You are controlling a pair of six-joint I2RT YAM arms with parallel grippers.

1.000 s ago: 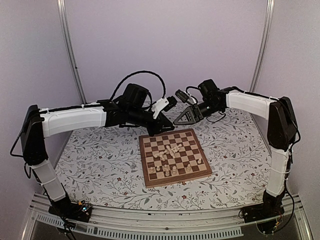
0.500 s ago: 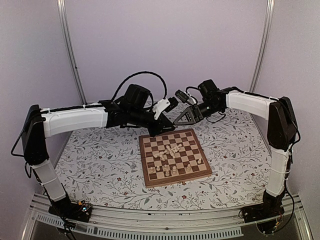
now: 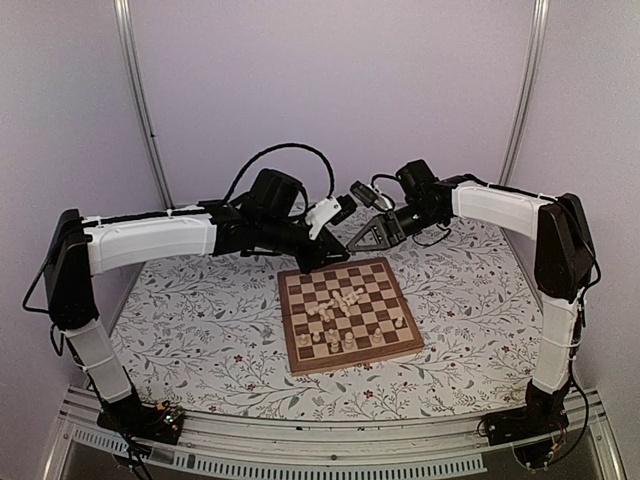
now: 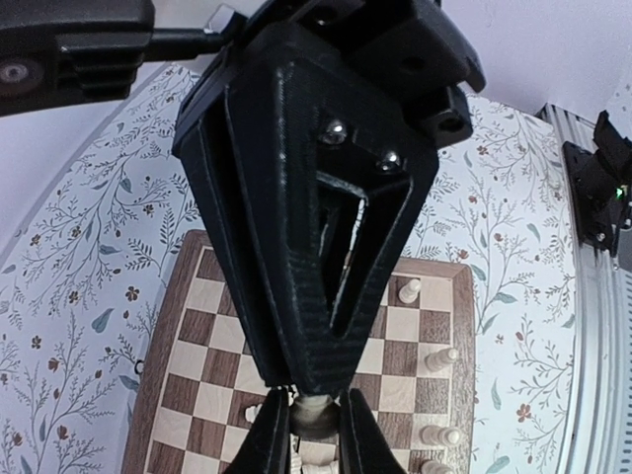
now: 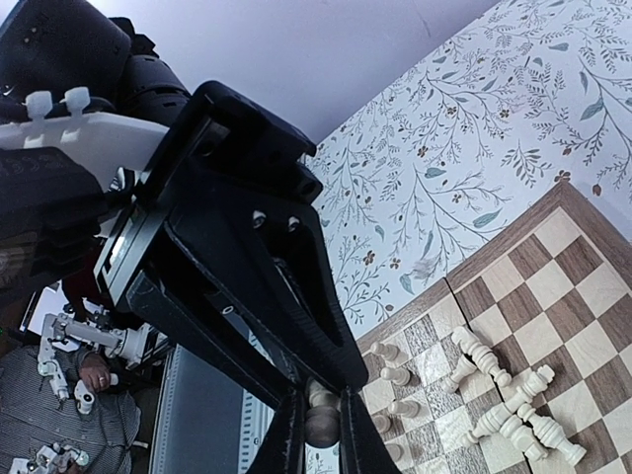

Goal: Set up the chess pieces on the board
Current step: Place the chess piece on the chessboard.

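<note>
One chess piece (image 4: 314,415) pinched in left claw (image 4: 314,440) and right claw (image 5: 321,449) together, board (image 4: 205,341) below

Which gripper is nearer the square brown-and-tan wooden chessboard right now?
Neither. The left gripper hangs at the far edge of the square brown-and-tan wooden chessboard; the right gripper is at that edge too.

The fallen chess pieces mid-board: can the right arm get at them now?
Probably not yet: the right gripper looks shut on a held piece; the fallen chess pieces themselves lie uncovered.
</note>
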